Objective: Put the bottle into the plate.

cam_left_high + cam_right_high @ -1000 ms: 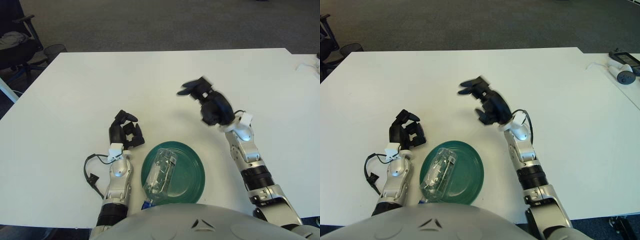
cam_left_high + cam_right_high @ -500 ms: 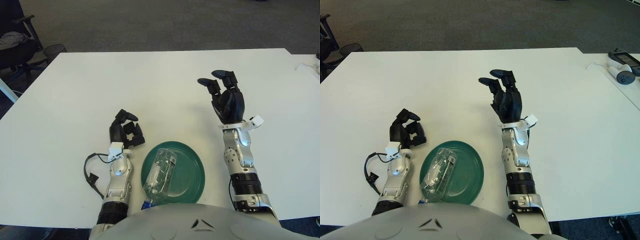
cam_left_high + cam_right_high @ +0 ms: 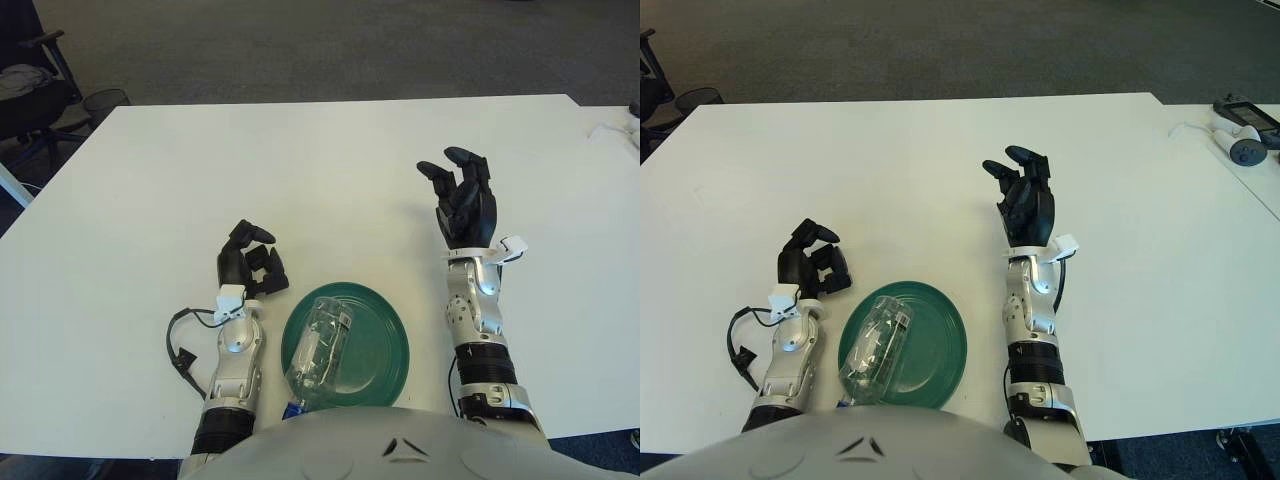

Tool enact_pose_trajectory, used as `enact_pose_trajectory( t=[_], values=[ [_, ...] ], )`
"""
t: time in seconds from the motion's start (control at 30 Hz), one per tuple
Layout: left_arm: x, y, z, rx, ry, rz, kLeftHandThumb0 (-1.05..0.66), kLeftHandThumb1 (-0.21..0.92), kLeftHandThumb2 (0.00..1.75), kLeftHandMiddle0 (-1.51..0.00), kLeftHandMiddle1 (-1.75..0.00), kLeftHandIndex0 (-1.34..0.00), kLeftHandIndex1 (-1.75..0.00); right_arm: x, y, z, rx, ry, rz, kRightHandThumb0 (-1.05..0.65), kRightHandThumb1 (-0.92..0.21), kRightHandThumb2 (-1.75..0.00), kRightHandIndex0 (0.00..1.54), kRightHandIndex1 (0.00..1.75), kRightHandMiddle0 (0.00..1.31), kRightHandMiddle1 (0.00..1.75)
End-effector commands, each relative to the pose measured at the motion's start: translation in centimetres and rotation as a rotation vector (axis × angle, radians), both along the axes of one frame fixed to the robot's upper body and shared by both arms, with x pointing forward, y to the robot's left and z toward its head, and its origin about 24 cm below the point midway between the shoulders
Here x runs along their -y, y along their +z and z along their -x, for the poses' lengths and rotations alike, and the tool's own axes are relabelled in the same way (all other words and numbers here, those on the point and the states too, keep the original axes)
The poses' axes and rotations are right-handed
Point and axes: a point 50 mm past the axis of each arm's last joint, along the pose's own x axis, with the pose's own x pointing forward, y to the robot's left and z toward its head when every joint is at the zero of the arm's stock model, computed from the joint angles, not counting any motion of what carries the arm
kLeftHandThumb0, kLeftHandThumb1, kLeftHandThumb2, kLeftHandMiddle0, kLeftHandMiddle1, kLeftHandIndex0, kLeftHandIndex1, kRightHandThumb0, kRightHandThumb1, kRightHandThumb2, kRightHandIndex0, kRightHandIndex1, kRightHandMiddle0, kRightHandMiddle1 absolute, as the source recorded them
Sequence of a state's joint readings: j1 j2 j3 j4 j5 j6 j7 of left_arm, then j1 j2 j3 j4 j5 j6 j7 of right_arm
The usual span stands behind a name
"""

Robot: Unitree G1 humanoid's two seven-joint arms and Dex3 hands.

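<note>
**Bottle lies in the green plate, both hands empty**

While the clear plastic bottle (image 3: 320, 350) lies on its side across the green plate (image 3: 380, 350), neither hand touches it. Its blue-capped end pokes past the plate's near rim, toward the robot's body, and the rest of it slants up across the left half of the plate.

Standing to the right of the plate and a little farther out on the white worktop (image 3: 330, 160), the right hand (image 3: 463, 205) is raised, with its dark fingers (image 3: 462, 158) pointing away from the robot, loosely spread and holding nothing. Plate and bottle are near this hand's forearm, on its left side, clear of it.

Just left of the plate's far-left rim, the left hand (image 3: 250, 268) shows with its fingers (image 3: 258, 236) curled in toward the palm around nothing. Bottle and plate sit immediately to the right of this hand, near but apart from it.

A thin black cable (image 3: 182, 338) loops on the worktop beside the left forearm, on its outer side. Past the worktop's far-left corner, well beyond the left hand, a black office chair (image 3: 35, 85) stands on the carpet. At the far right edge, well beyond the right hand, some small devices (image 3: 1242, 132) with a white cord lie on the neighbouring surface.
</note>
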State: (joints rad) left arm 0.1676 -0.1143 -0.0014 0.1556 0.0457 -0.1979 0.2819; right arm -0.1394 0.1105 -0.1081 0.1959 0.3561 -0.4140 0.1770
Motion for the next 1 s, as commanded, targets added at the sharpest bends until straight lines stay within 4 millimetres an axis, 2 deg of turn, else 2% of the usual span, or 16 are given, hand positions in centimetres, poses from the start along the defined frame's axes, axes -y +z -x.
enact_pose_trajectory(
  t=[0.0,0.3,0.67,0.97],
  values=[
    [0.4,-1.4,1.1,-0.080,0.011,0.040,-0.59,0.06,1.63,-1.36,-1.75,-0.83,-1.75,-0.1,-0.5,0.5,-0.044,-0.001,0.017,-0.74,-0.92,-0.79,0.12,1.13,0.00,1.30],
    [0.3,-1.4,1.2,-0.077,0.021,0.033,-0.58,0.07,1.62,-1.36,-1.75,-0.82,-1.75,0.7,-1.7,1.5,-0.132,-0.017,0.083,-0.73,-0.92,-0.81,0.14,1.14,0.00,1.30],
    [0.5,-1.3,1.3,-0.076,0.011,0.039,-0.58,0.07,1.62,-1.36,-1.75,-0.81,-1.75,1.5,-5.3,2.2,-0.255,0.055,0.189,-0.70,-0.92,-0.74,0.18,1.17,0.00,1.41],
    [0.5,-1.5,1.2,-0.070,0.009,0.032,-0.59,0.06,1.64,-1.35,-1.75,-0.83,-1.75,1.2,-7.1,2.9,-0.356,0.112,0.259,-0.60,-0.82,-0.84,0.20,1.19,0.01,1.45]
  ],
)
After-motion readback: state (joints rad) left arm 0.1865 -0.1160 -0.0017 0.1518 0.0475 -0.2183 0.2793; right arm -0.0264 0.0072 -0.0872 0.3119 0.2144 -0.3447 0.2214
